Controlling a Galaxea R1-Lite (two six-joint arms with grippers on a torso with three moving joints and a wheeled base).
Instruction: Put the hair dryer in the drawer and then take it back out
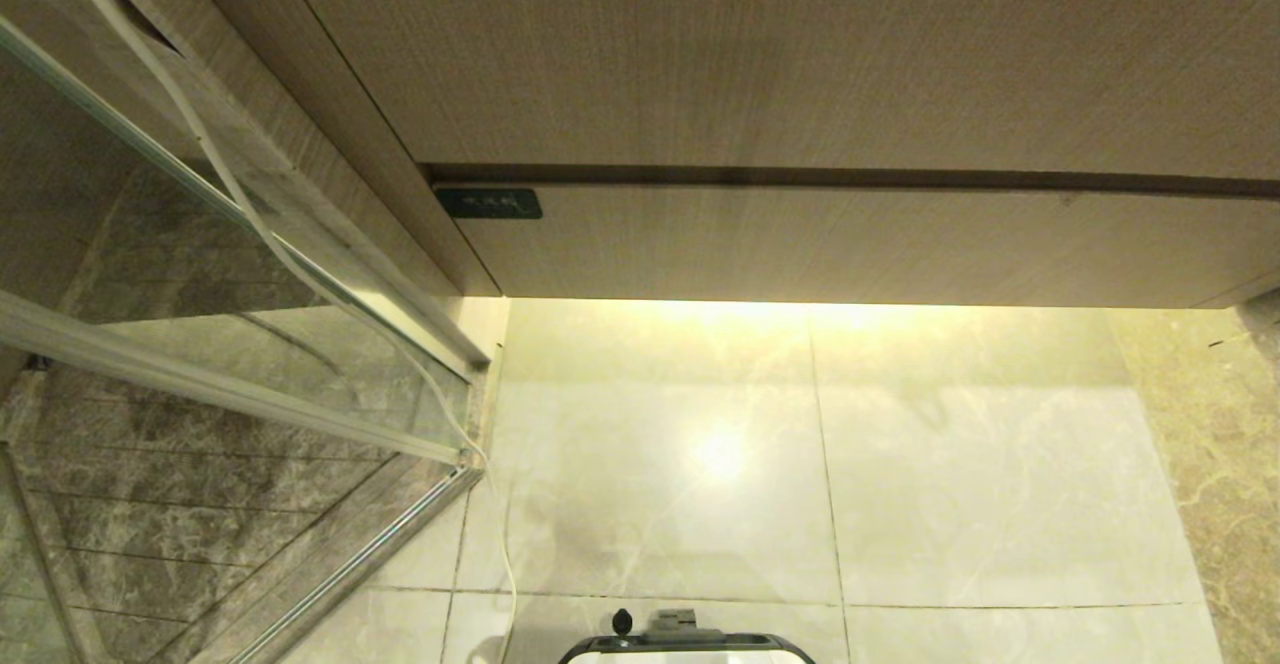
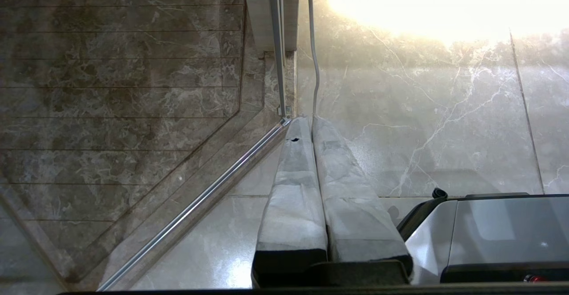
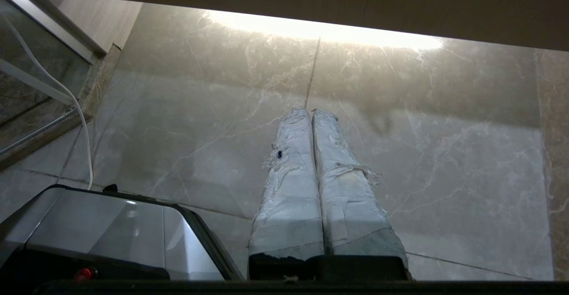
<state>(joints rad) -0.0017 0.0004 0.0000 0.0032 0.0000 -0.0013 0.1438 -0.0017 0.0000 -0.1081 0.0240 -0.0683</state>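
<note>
The hair dryer's body is out of view. The light wood-grain vanity fills the top of the head view, all its fronts shut flush. The shallow band (image 1: 850,244) under a dark gap looks like the drawer front. My left gripper (image 2: 309,118) hangs shut and empty over the floor tiles beside the shower rail. My right gripper (image 3: 311,110) is also shut and empty above the pale marble floor. Neither arm shows in the head view.
A pale cord (image 1: 250,214) runs down along the glass shower screen (image 1: 200,344) at the left to the floor by my base (image 1: 690,644). A small dark label (image 1: 488,203) sits on the shallow front. Light glows on the floor (image 1: 800,444) under the vanity.
</note>
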